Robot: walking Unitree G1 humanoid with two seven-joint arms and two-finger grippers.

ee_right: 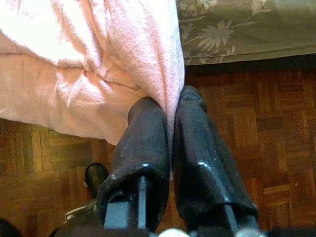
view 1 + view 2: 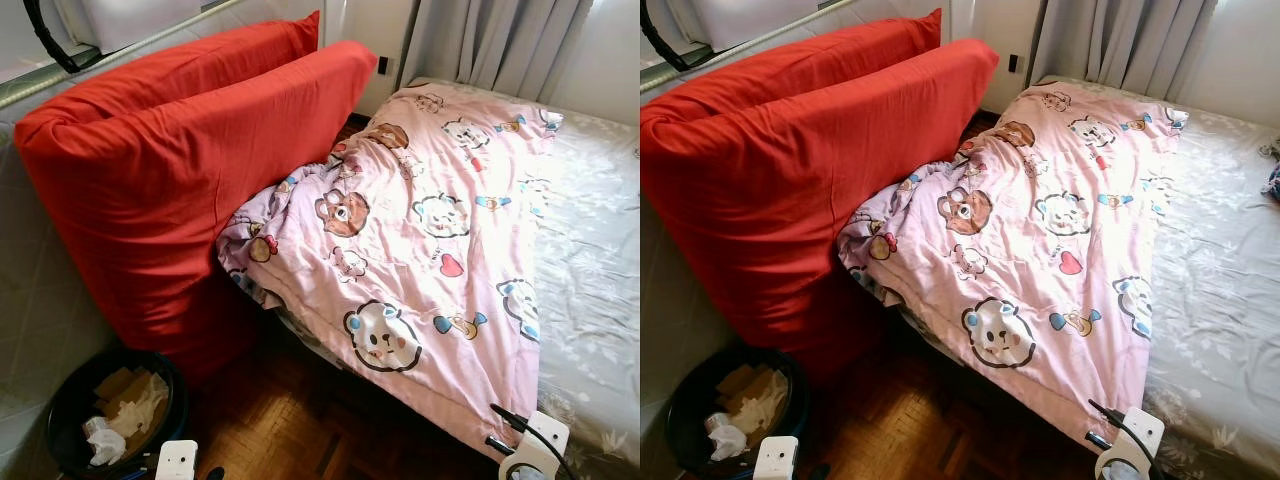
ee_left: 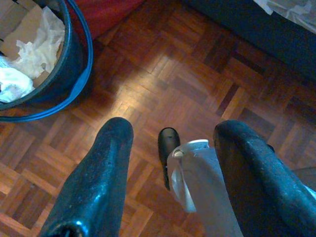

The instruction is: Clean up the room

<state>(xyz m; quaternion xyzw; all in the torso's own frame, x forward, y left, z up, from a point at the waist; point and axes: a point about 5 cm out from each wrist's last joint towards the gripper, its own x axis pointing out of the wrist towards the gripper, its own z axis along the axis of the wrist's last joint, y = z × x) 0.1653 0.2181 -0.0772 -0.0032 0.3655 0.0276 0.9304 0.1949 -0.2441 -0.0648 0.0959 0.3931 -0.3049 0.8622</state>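
At the far left, on the parquet floor (image 3: 187,103) beside the bed, a dark bin (image 2: 70,400) is seen holding crumpled paper and cardboard scraps. The left tool (image 3: 173,163) is held low over the floor near that bin, its fingers spread wide with nothing between them; a pale part of the robot and a dark foot are seen beyond them. Next to the bin, two large red cushions (image 2: 190,170) are leaned against the wall, their lower ends standing between the bin and the near left corner of the bed.

Further right, the pink quilt (image 2: 420,230) printed with bears is spread slantwise across the bed, bunched against the cushions at its left edge and hanging over the near edge of the mattress. The grey floral sheet (image 2: 590,260) is left bare along the bed's right side. At the near edge, the right tool (image 1: 170,148) is closed narrowly on a fold of the quilt's hanging hem.

The step in hand is judged to be the straightening of the quilt. The next move would call for the pinched hem to be drawn toward the uncovered right side and squared to the bed's edges.

The bed's far right corner is cut off, a small dark object at its right edge cannot be identified, and the cushions' feet are lost in shadow.
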